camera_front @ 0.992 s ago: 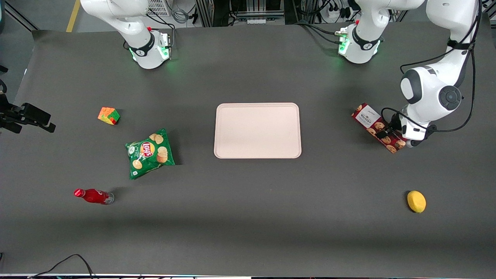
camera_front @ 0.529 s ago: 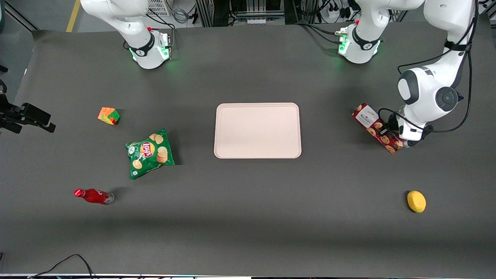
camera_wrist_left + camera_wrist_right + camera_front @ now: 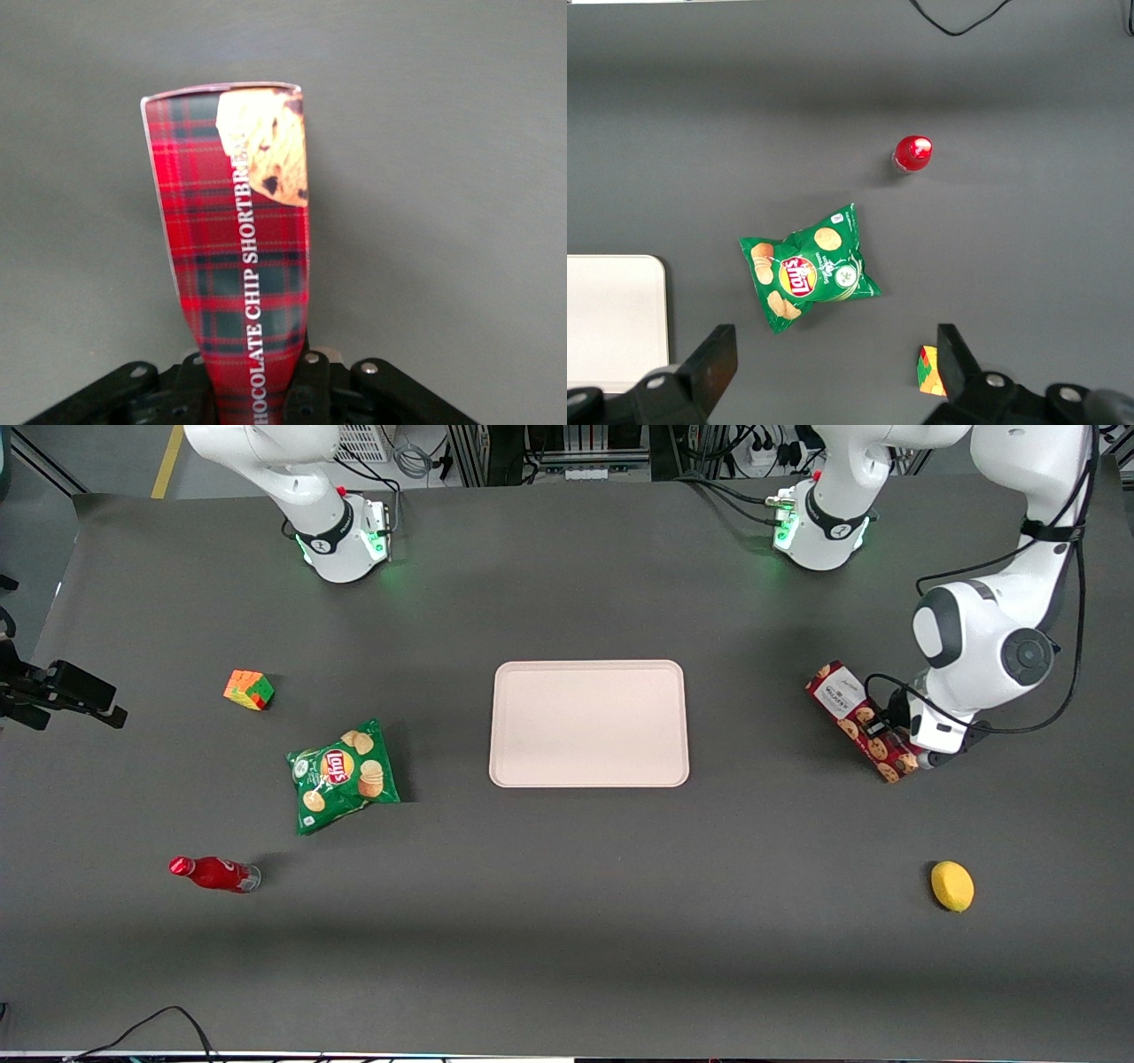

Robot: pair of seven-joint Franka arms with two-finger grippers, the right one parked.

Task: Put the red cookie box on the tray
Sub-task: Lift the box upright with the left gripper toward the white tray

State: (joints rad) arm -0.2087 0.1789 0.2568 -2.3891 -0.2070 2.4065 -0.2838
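Two black fingers (image 3: 310, 382) of the left arm's gripper (image 3: 889, 737) press against the long side faces of the red cookie box (image 3: 861, 720), so the jaws stand closed around the box's narrow width near one end. In the wrist view the box (image 3: 237, 257) runs straight out from between the jaws, its tartan side reading "CHOCOLATE CHIP SHORTBREAD", with a cookie picture at the free end. Whether the box rests on the surface or is slightly raised cannot be told.

The box lies toward the working arm's end of the table (image 3: 567, 921), well apart from the tray (image 3: 589, 723), which sits flat at the table's middle with nothing on it. The long axis of the box runs diagonally: the white label end points away from the front camera and toward the tray, while the gripped end with cookie pictures lies nearer the camera.

A dark grey mat covers the whole table. A yellow lemon (image 3: 952, 886) lies nearer the front camera than the box. Toward the parked arm's end lie a green chip bag (image 3: 343, 776), a coloured puzzle cube (image 3: 249, 689) and a red bottle (image 3: 214, 873) standing upright. Above the table edge farthest from the camera, cables and equipment racks (image 3: 549, 447) show.
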